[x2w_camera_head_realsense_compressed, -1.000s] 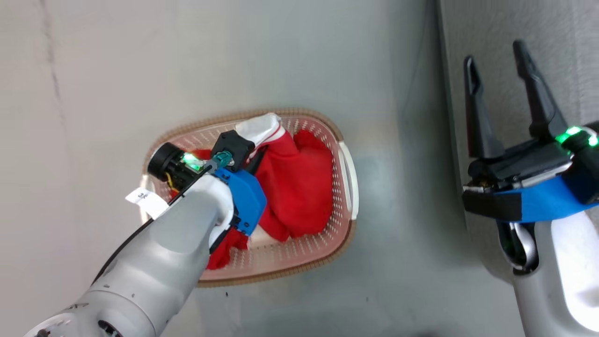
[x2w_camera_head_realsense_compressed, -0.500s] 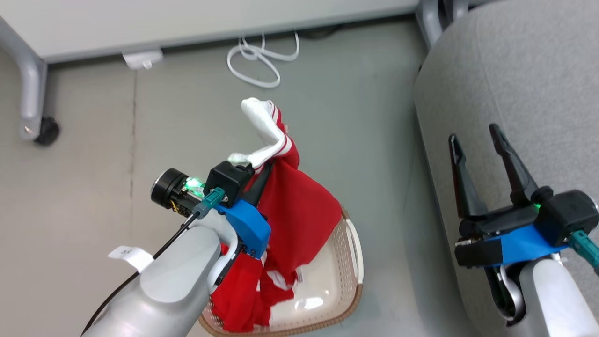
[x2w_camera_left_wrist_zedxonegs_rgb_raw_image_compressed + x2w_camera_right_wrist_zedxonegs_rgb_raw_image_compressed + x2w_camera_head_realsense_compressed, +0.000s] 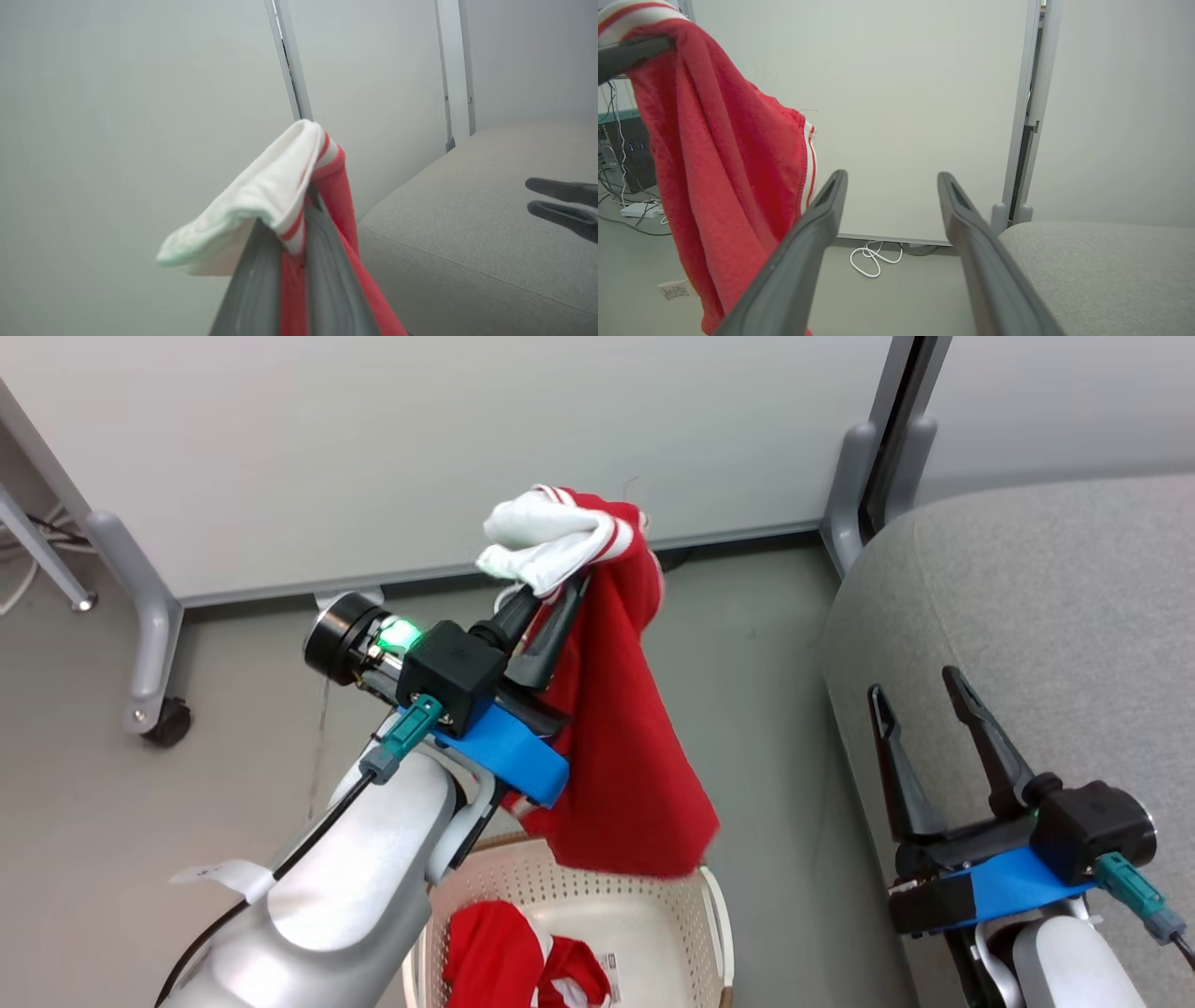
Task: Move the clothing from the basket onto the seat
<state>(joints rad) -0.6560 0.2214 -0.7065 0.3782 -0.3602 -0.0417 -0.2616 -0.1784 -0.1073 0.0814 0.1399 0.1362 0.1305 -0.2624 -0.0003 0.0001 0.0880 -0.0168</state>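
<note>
My left gripper (image 3: 558,590) clamps one garment (image 3: 625,756), hanging above the basket (image 3: 719,905); a second garment (image 3: 490,943) lies inside; right gripper (image 3: 913,683) gapes, empty.

**No Print Could Be Read**

Three small white slips carried dark marks, yet none was legible. A paper tag (image 3: 222,875) stood out from the cable of the left arm (image 3: 355,868), its face too blurred to make out. A label (image 3: 611,963) lay in the basket (image 3: 719,933) just beside the crumpled red garment (image 3: 490,947), its print too small. In the right wrist view, a printed tag (image 3: 675,290) showed rows of fine lines left of the hanging garment (image 3: 728,186); no word or number could be told.
</note>
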